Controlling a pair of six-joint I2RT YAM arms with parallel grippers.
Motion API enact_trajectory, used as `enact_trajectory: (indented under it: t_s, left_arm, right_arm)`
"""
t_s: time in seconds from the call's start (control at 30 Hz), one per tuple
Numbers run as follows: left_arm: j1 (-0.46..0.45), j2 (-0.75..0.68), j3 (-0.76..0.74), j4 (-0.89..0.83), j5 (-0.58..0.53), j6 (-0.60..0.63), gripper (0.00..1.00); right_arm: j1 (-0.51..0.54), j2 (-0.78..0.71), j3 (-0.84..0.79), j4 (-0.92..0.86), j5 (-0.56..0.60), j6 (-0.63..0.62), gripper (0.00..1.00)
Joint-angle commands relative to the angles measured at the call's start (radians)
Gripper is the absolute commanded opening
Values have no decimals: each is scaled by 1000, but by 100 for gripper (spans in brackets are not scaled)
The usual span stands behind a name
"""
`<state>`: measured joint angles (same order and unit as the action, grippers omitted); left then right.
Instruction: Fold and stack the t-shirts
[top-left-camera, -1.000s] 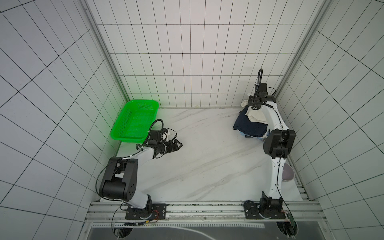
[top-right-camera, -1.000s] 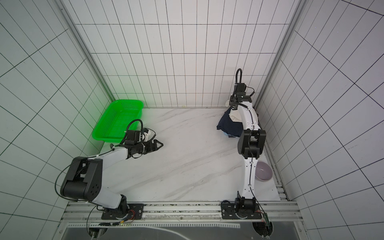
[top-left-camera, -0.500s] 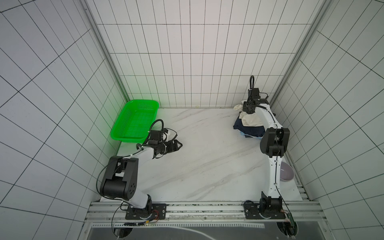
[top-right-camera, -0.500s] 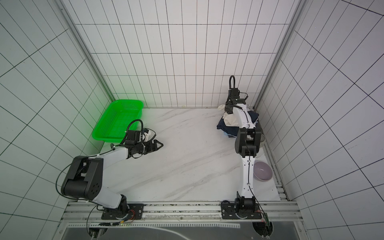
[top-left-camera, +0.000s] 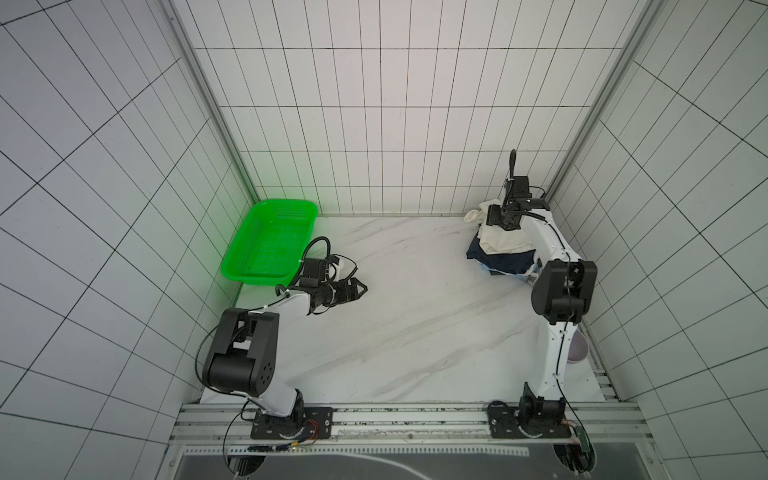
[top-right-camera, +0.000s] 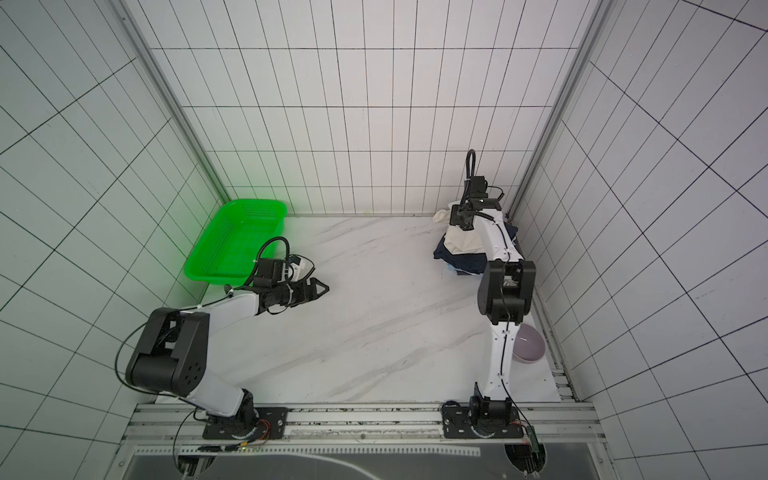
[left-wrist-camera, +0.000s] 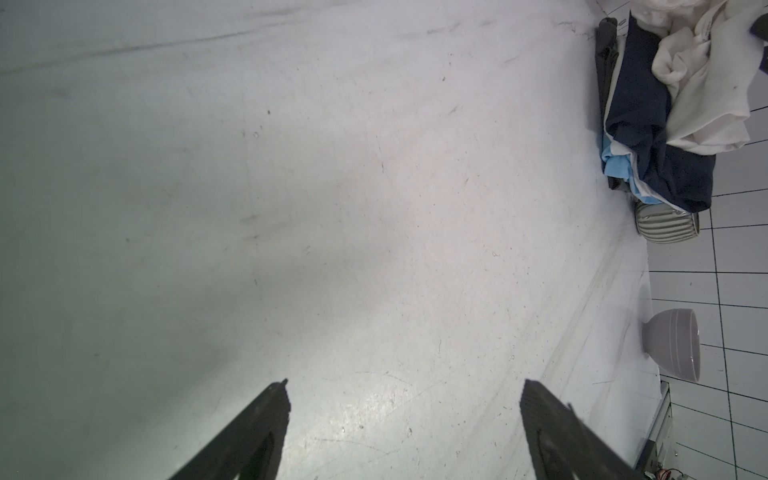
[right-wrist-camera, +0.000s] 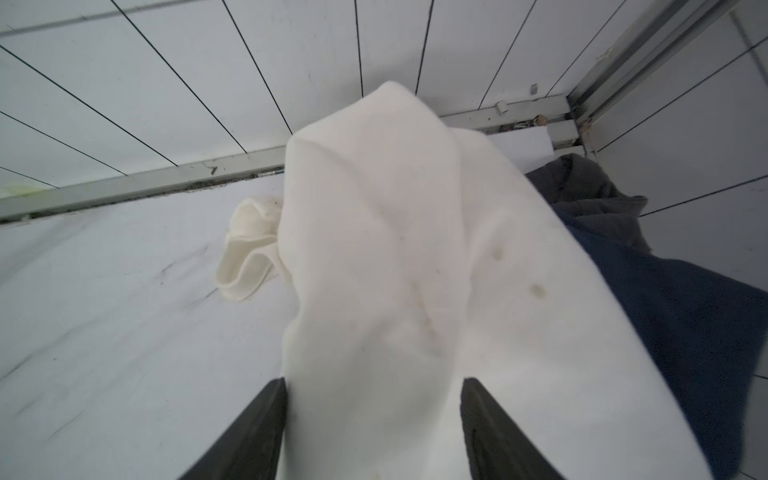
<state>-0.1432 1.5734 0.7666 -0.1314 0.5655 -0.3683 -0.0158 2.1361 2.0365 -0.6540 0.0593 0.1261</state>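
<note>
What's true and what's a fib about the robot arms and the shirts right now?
The cream-white cloth t-shirt lies on top of the pile of folded t-shirts. True.
The left gripper is shut on a shirt. False: it is open, holding nothing, over the white marble-look table.
The right gripper has its jaws apart, with the cream-white t-shirt between them. True.
The green perforated plastic basket sits beside the pile. False: it is in the far left corner, the pile far right.
The pale grey ribbed bowl stands mid-table. False: it stands at the right edge, by the right arm.
</note>
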Motion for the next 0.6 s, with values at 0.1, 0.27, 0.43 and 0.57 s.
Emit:
enact_trajectory:
  t_s: [0.1, 0.27, 0.43, 0.57]
  left_arm:
    - [1, 18, 26, 0, -2, 27, 88]
    - [1, 22, 27, -4, -6, 32, 88]
    - [2, 25, 29, -8, -9, 35, 88]
    - [4, 28, 31, -10, -6, 35, 88]
  right_arm:
    - [-131, -92, -172, 84, -23, 3, 65]
    - [-191, 13, -83, 62, -88, -13, 60]
    - [-213, 115, 34, -29, -88, -35, 59]
    - [-225, 107, 9, -20, -146, -39, 57]
